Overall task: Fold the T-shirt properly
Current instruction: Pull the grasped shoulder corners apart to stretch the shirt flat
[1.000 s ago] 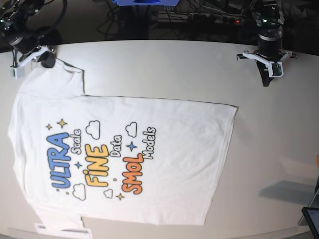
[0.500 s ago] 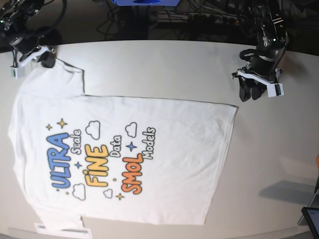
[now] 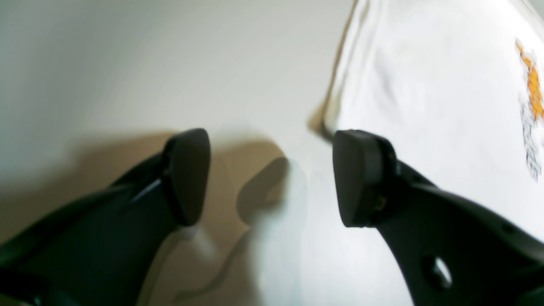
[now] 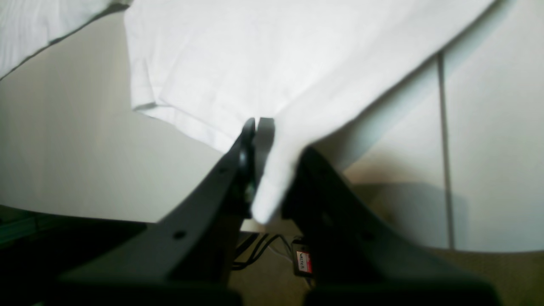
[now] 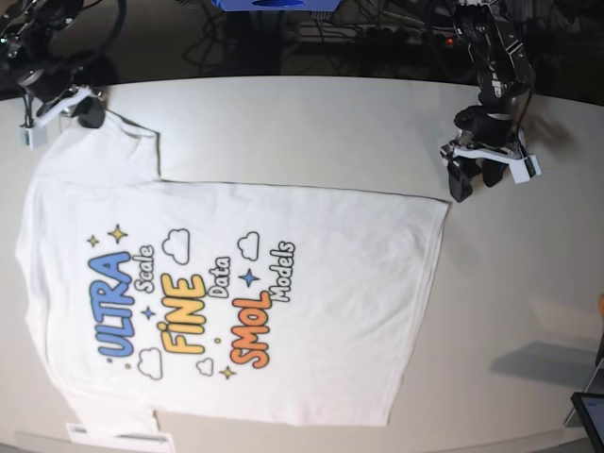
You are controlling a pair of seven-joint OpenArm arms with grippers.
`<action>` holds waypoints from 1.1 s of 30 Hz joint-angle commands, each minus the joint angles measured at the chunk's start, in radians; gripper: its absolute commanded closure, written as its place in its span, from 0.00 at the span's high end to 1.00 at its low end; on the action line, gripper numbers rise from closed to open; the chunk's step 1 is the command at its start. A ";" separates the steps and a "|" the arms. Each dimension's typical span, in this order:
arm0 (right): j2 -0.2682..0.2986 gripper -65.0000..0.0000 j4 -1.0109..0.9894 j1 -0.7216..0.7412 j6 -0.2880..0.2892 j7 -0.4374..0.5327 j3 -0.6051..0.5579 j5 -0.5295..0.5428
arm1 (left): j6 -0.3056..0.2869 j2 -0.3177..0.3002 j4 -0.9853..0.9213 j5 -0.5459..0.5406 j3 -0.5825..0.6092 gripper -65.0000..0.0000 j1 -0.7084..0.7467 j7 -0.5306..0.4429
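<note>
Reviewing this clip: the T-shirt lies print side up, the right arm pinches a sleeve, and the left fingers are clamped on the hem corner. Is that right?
Not quite. The left gripper is open, its fingers spread above bare table beside the T-shirt corner, holding nothing, as the left wrist view shows. The print is up, and the right gripper does pinch white cloth at the sleeve.

In the base view the T-shirt [image 5: 236, 293] runs off the bottom edge at its lower sleeve, and a dark device [image 5: 592, 415] at the lower right corner is cut by the frame, too little showing to name it. The left wrist view is blurred, so the orange print at its right edge cannot be read, and the counter [image 3: 127, 63] shows no detail. In the right wrist view the cloth hides part of the right gripper [image 4: 272, 170], and a small red label [image 4: 302, 261] below is too blurred to read.
</note>
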 commanded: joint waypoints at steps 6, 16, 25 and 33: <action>0.022 0.00 0.004 -0.011 -0.004 -0.025 -0.056 -0.031 | 0.002 0.018 -0.027 -0.003 0.001 0.69 -0.043 0.020; 0.024 0.00 0.004 -0.008 -0.004 -0.025 -0.056 -0.031 | 0.002 0.038 -0.120 -0.003 0.071 0.69 -0.124 0.020; 0.025 0.00 0.004 -0.010 -0.004 -0.025 -0.056 -0.031 | 0.002 0.076 -0.174 -0.003 0.117 0.69 -0.152 0.020; 0.025 0.00 0.004 -0.010 -0.004 -0.025 -0.056 -0.031 | 0.002 0.081 -0.174 -0.003 0.158 0.39 -0.146 0.020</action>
